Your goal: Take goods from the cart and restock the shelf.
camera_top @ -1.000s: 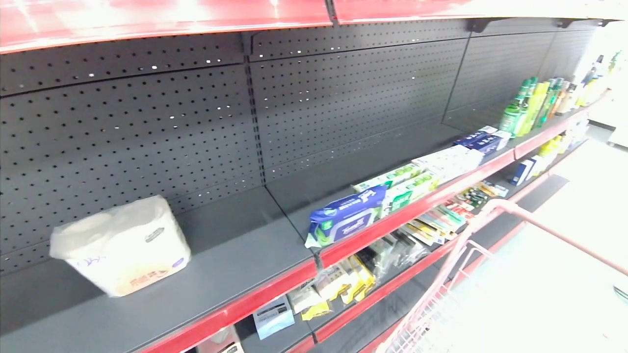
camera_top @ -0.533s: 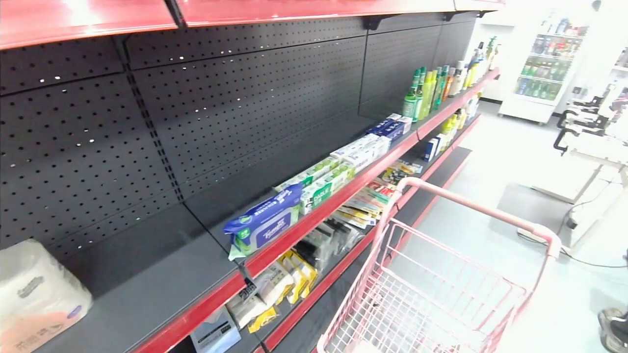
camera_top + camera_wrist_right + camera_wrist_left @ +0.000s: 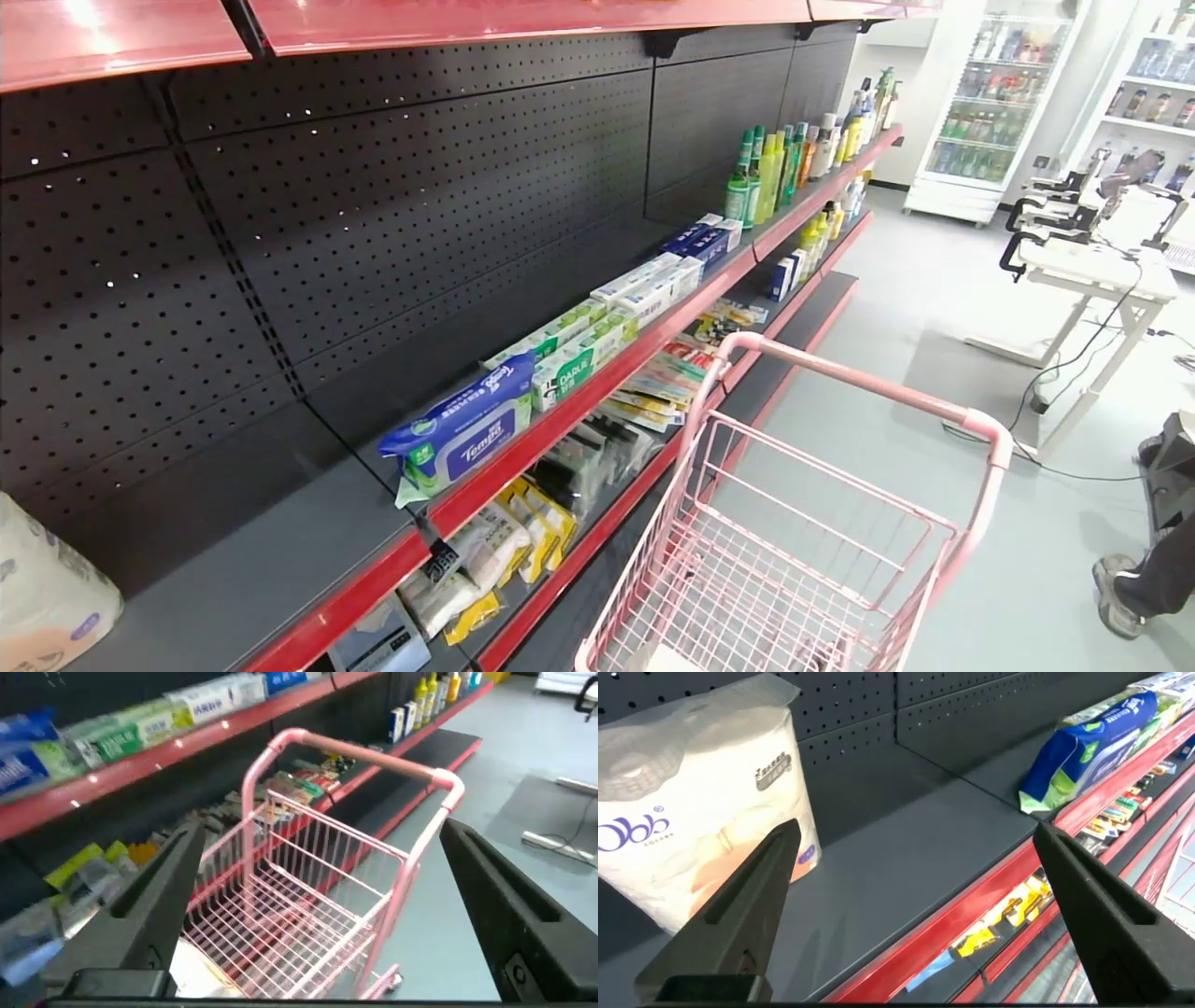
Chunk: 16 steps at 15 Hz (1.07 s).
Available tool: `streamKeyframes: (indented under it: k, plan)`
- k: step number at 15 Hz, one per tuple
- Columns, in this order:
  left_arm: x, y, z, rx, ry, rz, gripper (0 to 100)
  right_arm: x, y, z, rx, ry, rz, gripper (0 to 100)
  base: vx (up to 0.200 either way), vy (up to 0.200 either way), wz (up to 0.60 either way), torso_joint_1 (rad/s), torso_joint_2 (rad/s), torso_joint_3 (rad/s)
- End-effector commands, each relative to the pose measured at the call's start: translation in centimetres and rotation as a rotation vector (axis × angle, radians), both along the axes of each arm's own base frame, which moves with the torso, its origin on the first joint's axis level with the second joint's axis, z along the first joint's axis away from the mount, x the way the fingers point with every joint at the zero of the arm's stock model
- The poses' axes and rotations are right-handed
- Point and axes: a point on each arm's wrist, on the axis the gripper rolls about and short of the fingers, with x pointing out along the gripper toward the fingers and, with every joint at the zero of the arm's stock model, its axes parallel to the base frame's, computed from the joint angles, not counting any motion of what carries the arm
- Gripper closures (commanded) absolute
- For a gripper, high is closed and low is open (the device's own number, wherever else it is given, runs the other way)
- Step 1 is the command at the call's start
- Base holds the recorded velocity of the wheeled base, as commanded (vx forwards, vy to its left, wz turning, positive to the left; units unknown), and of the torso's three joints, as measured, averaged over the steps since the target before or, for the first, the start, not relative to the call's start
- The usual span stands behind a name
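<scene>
Head view shows the pink cart (image 3: 988,439) parked just beside the lower tiers of the shelf (image 3: 252,569). Its wire basket is mostly bare, with only a pale shape at the near end, too cut off to identify. That is the first risk. If the goods lie low in that near corner, a reach could catch a finger in the mesh or on the rim and push the cart away on its wheels.

The right gripper (image 3: 322,835) hangs above the cart (image 3: 364,756) with its jaws spread wide and nothing between them. The left gripper (image 3: 915,831) is also wide and empty. It sits over the bare middle stretch of the shelf (image 3: 906,859), between the toilet paper pack (image 3: 691,803) at the left end and the blue wipes pack (image 3: 1097,742).

The wipes pack (image 3: 462,434) lies at the red front edge with a corner hanging over it. A swing of the left arm or a carelessly placed item could knock it onto the tier below. The toilet paper pack (image 3: 47,597) is soft and bulky, so a nudge might shift it toward the front edge.
</scene>
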Motion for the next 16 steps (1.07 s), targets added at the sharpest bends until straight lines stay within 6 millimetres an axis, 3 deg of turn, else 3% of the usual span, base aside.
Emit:
streamKeyframes:
  k: [1,2,3,4,5,6,7,9,13,16]
  plan:
    - [0.0,0.0,0.0,-0.001,0.001,0.0,0,6.2,0.4,12.9,0.035,0.123,0.098,0,0.0,0.0,0.0,0.0,0.0,0.0]
    - [0.0,0.0,0.0,-0.001,0.001,0.001,0,9.4,0.4,14.3,-0.166,0.174,0.053,0,0.0,0.0,0.0,0.0,0.0,0.0]
    - [0.0,0.0,0.0,-0.001,0.001,0.0,0,13.3,0.1,15.4,-0.234,0.255,-0.034,0,0.0,0.0,0.0,0.0,0.0,0.0]
    - [0.0,0.0,0.0,-0.001,0.001,0.001,0,15.0,0.1,15.5,-0.222,0.294,-0.03,0,0.0,0.0,0.0,0.0,0.0,0.0]
    - [0.0,0.0,0.0,-0.001,0.001,0.001,0,19.5,0.4,13.9,-0.169,0.433,0.019,0,0.0,0.0,0.0,0.0,0.0,0.0]
    - [0.0,0.0,0.0,-0.001,0.001,0.001,0,22.4,1.2,11.8,-0.165,0.553,0.084,0,0.0,0.0,0.0,0.0,0.0,0.0]
    - [0.0,0.0,0.0,0.001,0.001,0.003,0,23.6,1.8,10.5,-0.172,0.615,0.12,0,0.0,0.0,0.0,0.0,0.0,0.0]
    - [0.0,0.0,0.0,0.004,0.002,0.003,0,27.4,4.8,4.9,-0.191,0.845,0.313,0,0.0,0.0,0.0,0.0,0.0,0.0]
    - [0.0,0.0,0.0,0.004,0.002,0.003,0,29.6,9.2,-1.4,-0.347,1.034,0.502,0,0.0,0.0,0.0,0.0,0.0,0.0]
    - [0.0,0.0,0.0,0.004,0.002,0.003,0,29.4,12.3,-4.4,-0.409,1.119,0.596,0,0.0,0.0,0.0,0.0,0.0,0.0]
